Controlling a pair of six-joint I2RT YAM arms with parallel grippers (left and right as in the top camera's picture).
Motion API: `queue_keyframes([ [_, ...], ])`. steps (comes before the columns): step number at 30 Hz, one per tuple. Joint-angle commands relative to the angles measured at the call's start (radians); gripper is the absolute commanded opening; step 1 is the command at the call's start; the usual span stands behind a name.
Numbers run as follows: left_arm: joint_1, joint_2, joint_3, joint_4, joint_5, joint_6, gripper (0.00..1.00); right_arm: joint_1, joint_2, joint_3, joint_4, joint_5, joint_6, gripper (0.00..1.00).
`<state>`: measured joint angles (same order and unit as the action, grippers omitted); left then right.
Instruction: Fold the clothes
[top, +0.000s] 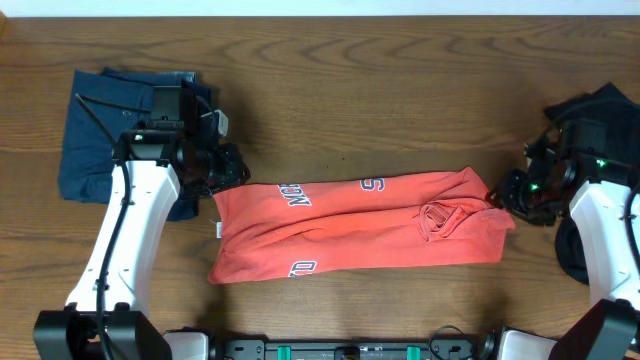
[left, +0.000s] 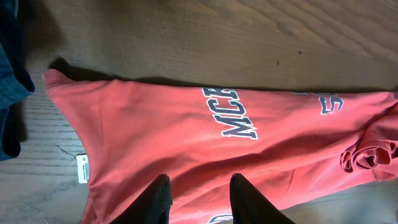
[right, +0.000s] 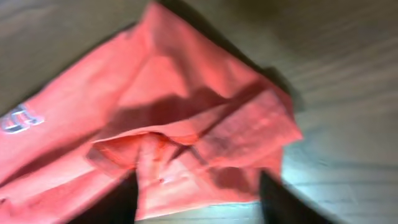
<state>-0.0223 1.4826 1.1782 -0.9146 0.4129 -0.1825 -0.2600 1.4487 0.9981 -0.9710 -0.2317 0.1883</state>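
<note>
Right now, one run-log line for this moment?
state: red T-shirt folded into long strip, flat on table | left end effector: open at left end | right end effector: open at right end | fold: unfinished

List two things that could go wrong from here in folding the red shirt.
The bunched lump near the right end of the red shirt may get folded in, leaving a crease. The left pincer sits close beside the navy garment, so it might snag or drag that too.
</note>
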Motion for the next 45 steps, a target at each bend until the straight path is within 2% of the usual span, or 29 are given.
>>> queue_keyframes([
  [1,0.003,-0.013,0.013,-0.002,0.006,0.01,0.33,-0.007,0.018,-0.051,0.023,0.07,0.076,0.65],
  [4,0.003,-0.013,0.013,-0.005,0.006,0.01,0.33,-0.007,0.038,-0.122,0.095,0.047,0.116,0.6],
  [7,0.003,-0.013,0.013,-0.008,0.006,0.01,0.33,-0.007,0.053,-0.172,0.138,-0.004,0.115,0.47],
  [12,0.003,-0.013,0.013,-0.009,0.006,0.009,0.33,-0.007,0.053,-0.18,0.143,-0.005,0.115,0.03],
  [13,0.003,-0.013,0.013,-0.009,0.006,0.009,0.33,-0.007,0.053,-0.177,0.14,-0.01,0.114,0.01],
  [20,0.003,-0.013,0.013,-0.008,0.006,0.009,0.33,-0.005,0.006,-0.109,0.058,-0.109,0.021,0.01],
  [24,0.003,-0.013,0.013,-0.008,0.006,0.009,0.33,0.047,-0.043,-0.073,-0.009,-0.129,-0.027,0.01],
  [31,0.003,-0.013,0.013,-0.008,0.006,0.009,0.33,0.226,-0.055,-0.088,-0.01,-0.127,-0.022,0.02],
  [38,0.003,-0.013,0.013,-0.008,0.006,0.009,0.33,0.362,-0.055,-0.122,0.039,-0.041,0.081,0.03],
  [41,0.003,-0.013,0.013,-0.008,0.006,0.009,0.33,0.381,-0.055,-0.124,0.03,-0.034,0.08,0.25],
  [45,0.003,-0.013,0.013,-0.008,0.006,0.009,0.33,0.383,-0.055,-0.124,0.015,-0.035,0.061,0.3],
])
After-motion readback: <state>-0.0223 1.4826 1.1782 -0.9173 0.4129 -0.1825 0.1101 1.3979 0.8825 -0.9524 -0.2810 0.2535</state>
